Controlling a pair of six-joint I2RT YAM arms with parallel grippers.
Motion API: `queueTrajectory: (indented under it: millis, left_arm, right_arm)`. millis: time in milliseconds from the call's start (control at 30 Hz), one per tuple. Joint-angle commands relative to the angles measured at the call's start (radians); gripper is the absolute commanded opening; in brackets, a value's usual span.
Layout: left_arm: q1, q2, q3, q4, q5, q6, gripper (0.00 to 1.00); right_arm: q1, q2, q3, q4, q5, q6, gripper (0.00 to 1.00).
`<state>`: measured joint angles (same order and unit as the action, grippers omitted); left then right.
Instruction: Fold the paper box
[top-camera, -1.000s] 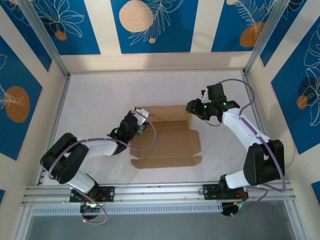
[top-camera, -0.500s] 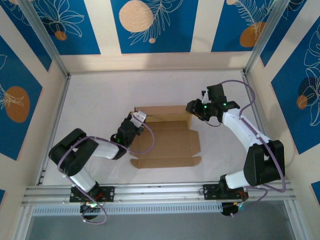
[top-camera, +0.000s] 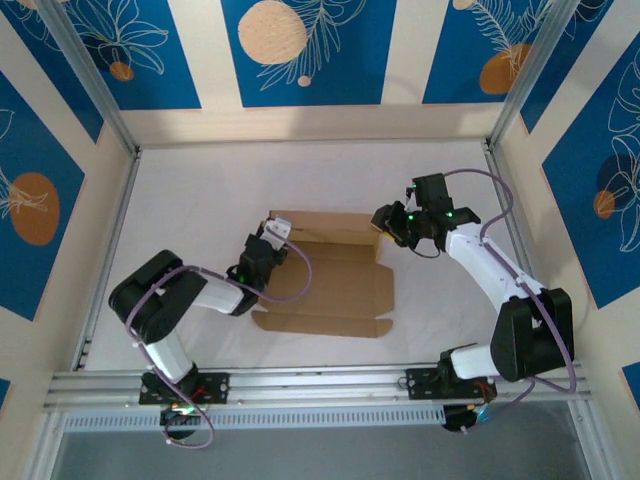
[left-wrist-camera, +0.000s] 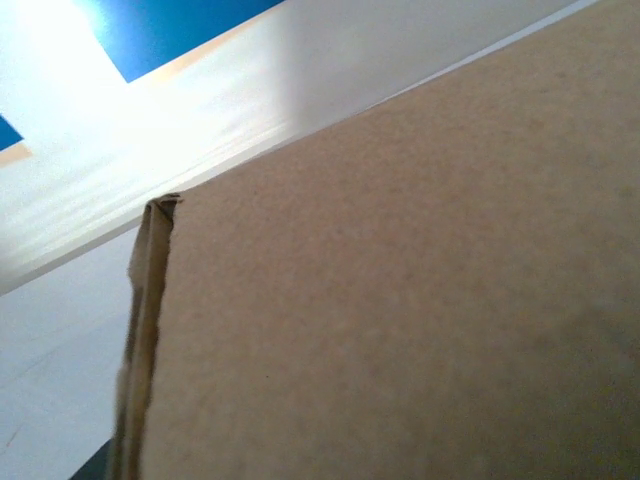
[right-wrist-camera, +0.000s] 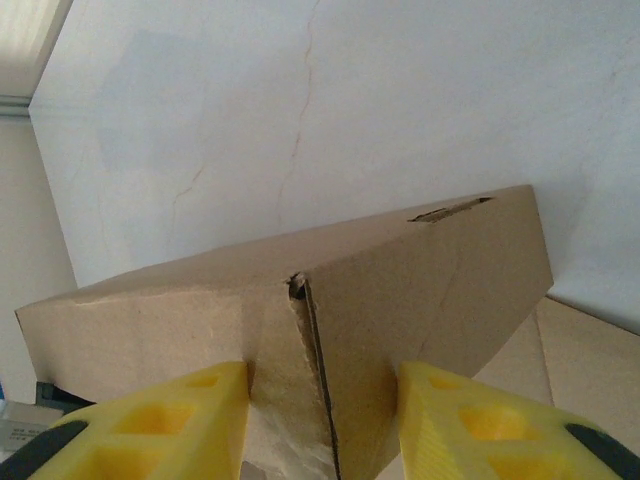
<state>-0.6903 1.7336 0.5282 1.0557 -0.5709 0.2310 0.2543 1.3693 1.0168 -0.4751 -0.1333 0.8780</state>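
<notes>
You see a white tabletop (top-camera: 200, 190) mid-frame, evenly lit. Cream walls (top-camera: 405, 50) along the top and sides carry blue panels (top-camera: 340, 60) with orange discs (top-camera: 272, 32). Metal posts (top-camera: 87, 75) cross the upper corners.

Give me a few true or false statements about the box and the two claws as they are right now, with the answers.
1. The box is brown cardboard. True.
2. The right claw has its yellow fingers on either side of a box corner. True.
3. The box is closed up. False: it lies open, with its near flap flat on the table.
4. The table is blue. False: it is white.
5. The left claw is at the box's far left corner. True.
</notes>
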Motion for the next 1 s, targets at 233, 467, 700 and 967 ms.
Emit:
queueTrajectory:
  millis: [233, 467, 700, 967]
  left_arm:
    - [-0.134, 0.217, 0.109, 0.167, -0.356, 0.231, 0.1]
    - [-0.144, 0.259, 0.117, 0.22, -0.385, 0.193, 0.14]
    - [-0.131, 0.174, 0.05, 0.191, -0.171, 0.084, 0.62]
    - [-0.109, 0.002, -0.022, 0.05, 0.062, -0.038, 0.83]
  right_arm:
    - [0.127, -0.03, -0.001, -0.061, -0.005, 0.22, 0.43]
    - [0.143, -0.033, -0.013, -0.037, -0.012, 0.255, 0.43]
    - [0.102, -0.004, 0.031, -0.071, -0.023, 0.161, 0.47]
    - [0.06, 0.033, 0.09, -0.117, 0.009, 0.01, 0.47]
